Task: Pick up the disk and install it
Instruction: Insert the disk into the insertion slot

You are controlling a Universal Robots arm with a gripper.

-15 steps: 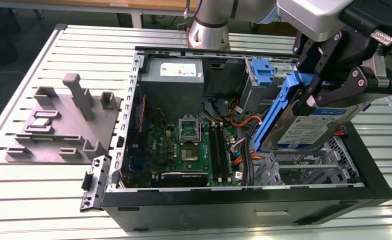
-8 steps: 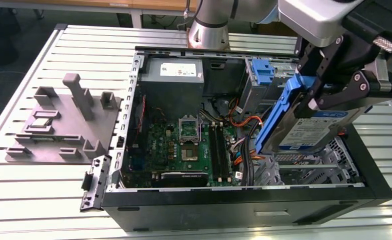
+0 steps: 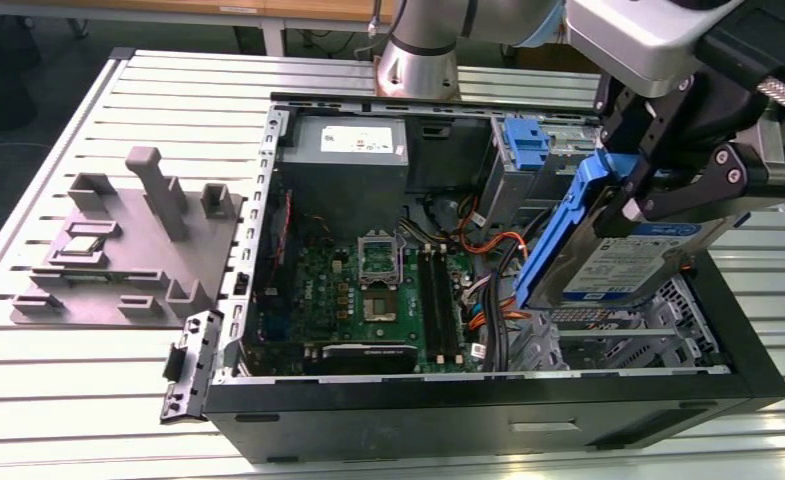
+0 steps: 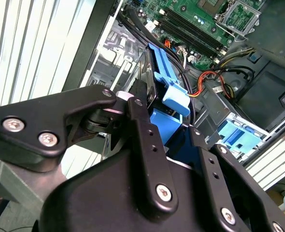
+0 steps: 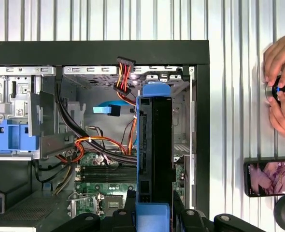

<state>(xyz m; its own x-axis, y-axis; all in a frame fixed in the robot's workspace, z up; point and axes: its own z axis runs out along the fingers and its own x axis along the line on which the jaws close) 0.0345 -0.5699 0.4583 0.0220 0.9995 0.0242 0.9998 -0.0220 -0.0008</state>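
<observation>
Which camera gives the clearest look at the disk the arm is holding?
The exterior view: the disk shows its labelled face and blue carrier, clamped in the jaws above the open case. The first wrist view sees it edge-on; the second wrist view catches part of its blue carrier.

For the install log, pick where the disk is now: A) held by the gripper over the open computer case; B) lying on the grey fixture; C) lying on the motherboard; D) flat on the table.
A: the gripper is shut on the disk, which hangs tilted above the open computer case.
</observation>
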